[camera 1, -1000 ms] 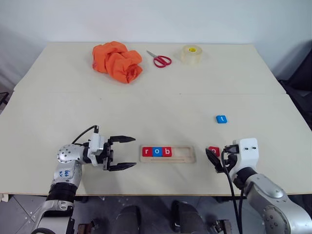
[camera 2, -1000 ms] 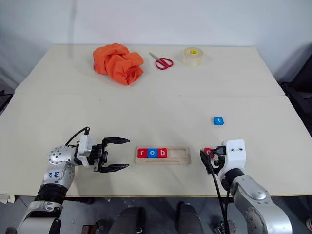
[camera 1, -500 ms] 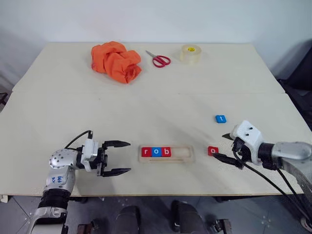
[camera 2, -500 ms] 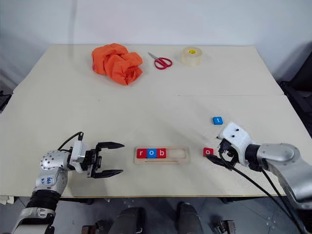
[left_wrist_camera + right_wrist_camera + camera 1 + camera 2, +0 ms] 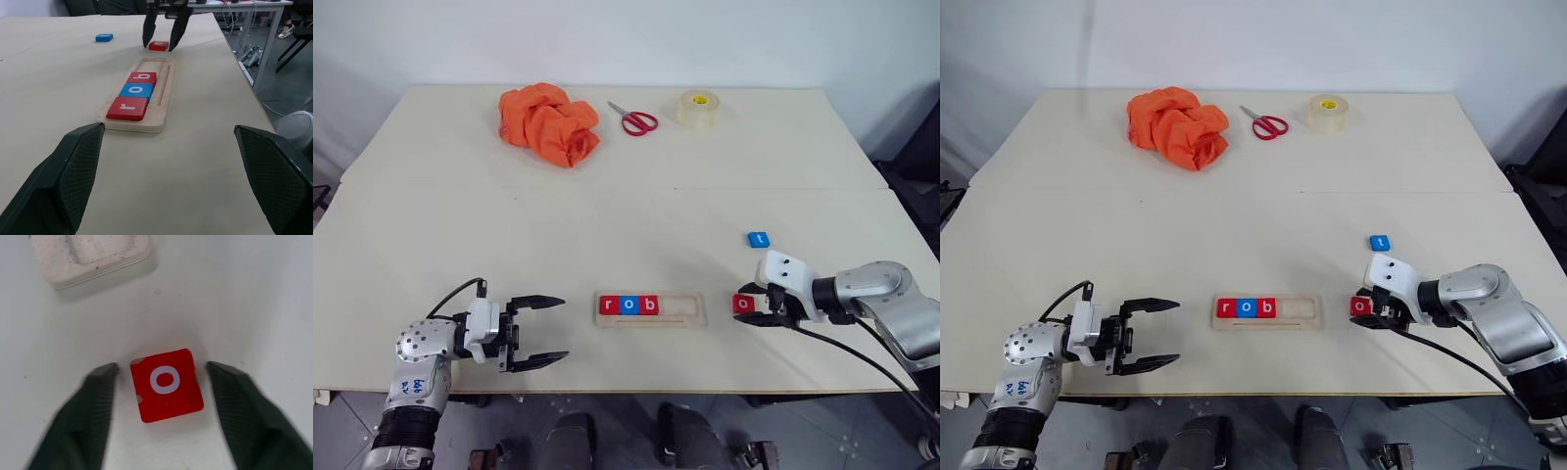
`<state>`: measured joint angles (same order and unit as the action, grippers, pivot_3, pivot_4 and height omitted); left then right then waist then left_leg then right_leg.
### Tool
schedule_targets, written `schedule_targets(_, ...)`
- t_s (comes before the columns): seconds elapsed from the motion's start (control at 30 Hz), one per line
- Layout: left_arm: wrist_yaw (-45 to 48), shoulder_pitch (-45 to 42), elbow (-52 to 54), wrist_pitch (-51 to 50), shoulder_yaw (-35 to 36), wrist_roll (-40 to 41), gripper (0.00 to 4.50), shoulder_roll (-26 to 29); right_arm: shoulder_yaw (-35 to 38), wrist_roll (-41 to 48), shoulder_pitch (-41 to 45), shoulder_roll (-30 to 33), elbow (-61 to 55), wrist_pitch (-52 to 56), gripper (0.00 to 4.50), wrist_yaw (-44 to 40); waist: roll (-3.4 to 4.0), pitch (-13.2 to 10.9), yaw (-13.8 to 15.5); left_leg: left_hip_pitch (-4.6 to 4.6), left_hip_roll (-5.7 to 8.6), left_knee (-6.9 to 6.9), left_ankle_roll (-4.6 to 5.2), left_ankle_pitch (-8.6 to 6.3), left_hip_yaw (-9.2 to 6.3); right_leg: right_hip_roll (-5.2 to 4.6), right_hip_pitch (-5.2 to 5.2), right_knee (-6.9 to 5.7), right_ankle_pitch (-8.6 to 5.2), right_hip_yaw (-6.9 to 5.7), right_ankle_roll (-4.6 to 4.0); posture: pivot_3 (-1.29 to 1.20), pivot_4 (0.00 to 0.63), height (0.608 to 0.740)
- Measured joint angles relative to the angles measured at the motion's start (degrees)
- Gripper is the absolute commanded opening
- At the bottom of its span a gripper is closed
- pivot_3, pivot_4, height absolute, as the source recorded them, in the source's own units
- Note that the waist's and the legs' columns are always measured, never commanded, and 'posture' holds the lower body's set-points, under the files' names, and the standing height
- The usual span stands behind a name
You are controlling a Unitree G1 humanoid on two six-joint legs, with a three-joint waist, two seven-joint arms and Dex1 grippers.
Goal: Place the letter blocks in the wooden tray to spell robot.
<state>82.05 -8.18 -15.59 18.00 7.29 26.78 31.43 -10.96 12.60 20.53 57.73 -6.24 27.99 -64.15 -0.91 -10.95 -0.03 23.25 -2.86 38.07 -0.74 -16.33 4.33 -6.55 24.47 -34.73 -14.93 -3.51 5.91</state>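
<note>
Fingers of my right gripper straddle the red o block, partly spread with a gap on each side, not gripping it. That block lies on the table just right of the wooden tray, where r, o, b fill the left end. The blue t block sits farther back. My left gripper hovers wide open left of the tray.
</note>
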Motion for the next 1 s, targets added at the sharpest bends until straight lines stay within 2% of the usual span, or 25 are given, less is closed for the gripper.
schedule_targets(0.03, -0.11, 0.01, 0.06, 0.0, 0.22, 0.0, 4.5, 0.07, -0.03, -0.25, 0.0, 0.0, 0.03, -0.34, 1.54, -0.23, 0.0, 0.0, 0.01, 0.0, 0.0, 0.01, 0.0, 0.0, 0.0, 0.0, 0.0, 0.0, 0.0, 0.0, 0.0, 0.0, 0.15, 0.74)
schedule_targets(0.07, -0.18, 0.0, 0.11, 0.03, 0.45, 0.0, 4.5, 0.12, -0.03, -0.39, 0.05, -0.01, 0.04, -0.5, 1.45, -0.32, 0.0, 0.0, 0.0, 0.0, 0.0, 0.01, 0.0, 0.0, 0.0, -0.01, 0.0, 0.0, 0.01, 0.0, 0.0, 0.0, 0.15, 0.74)
schedule_targets(0.23, -0.09, -0.49, -0.03, 0.26, 0.62, 0.0, 4.5, 0.14, 0.04, -0.65, 0.42, -0.01, -0.66, 0.68, 1.45, -0.89, 0.0, 0.0, 0.0, 0.0, 0.0, 0.0, 0.0, 0.0, 0.01, -0.01, 0.01, -0.01, 0.01, 0.0, 0.0, 0.0, 0.15, 0.74)
schedule_targets(0.33, 0.27, -2.27, -1.73, 0.49, 0.62, -0.02, 4.5, 0.14, 0.07, 0.94, 1.78, -0.03, -6.33, 6.54, 1.45, -1.08, 0.01, -0.01, -0.01, 0.02, 0.0, 0.01, -0.01, 0.01, 0.0, 0.0, 0.06, -0.07, 0.01, 0.0, -0.01, 0.0, 0.15, 0.74)
schedule_targets(0.47, 1.69, -5.24, -4.64, 1.3, 0.55, -0.1, 4.5, 0.19, -1.01, 3.06, 9.08, -2.02, -12.68, 16.43, 1.45, -0.7, 0.01, 0.0, -0.35, -0.02, -0.07, 0.01, -0.02, 0.01, 0.01, 0.04, 0.07, -0.11, 0.0, 0.01, -0.05, 0.0, 0.15, 0.74)
schedule_targets(0.67, 3.08, -7.72, -8.62, 2.32, 0.21, -0.27, 4.5, 0.16, -9.6, 2.88, 16.05, -8.67, -15.15, 24.74, 1.45, 1.84, 0.01, 0.0, -0.05, 0.05, 0.01, 0.0, -0.03, -0.01, -0.01, -0.04, 0.11, -0.13, -0.04, -0.02, -0.1, 0.0, 0.15, 0.74)
schedule_targets(0.83, 3.73, -10.07, -10.24, 3.26, -0.69, -0.45, 4.5, -0.19, -15.9, 0.65, 20.13, -11.69, -13.65, 24.73, 1.45, 2.16, 0.01, 0.0, -0.15, 0.07, 0.04, 0.03, -0.02, -0.02, 0.01, -0.05, 0.11, -0.13, -0.02, -0.01, -0.07, 0.0, 0.15, 0.74)
schedule_targets(1.0, 3.72, -10.06, -10.19, 3.44, -1.02, -0.45, 4.5, -0.28, -18.61, -2.09, 22.24, -13.44, -10.45, 24.03, 1.45, 2.61, 0.01, 0.0, -0.27, 0.06, -0.01, 0.01, -0.02, -0.01, 0.02, 0.0, 0.13, -0.16, -0.02, -0.01, -0.08, 0.0, 0.15, 0.74)
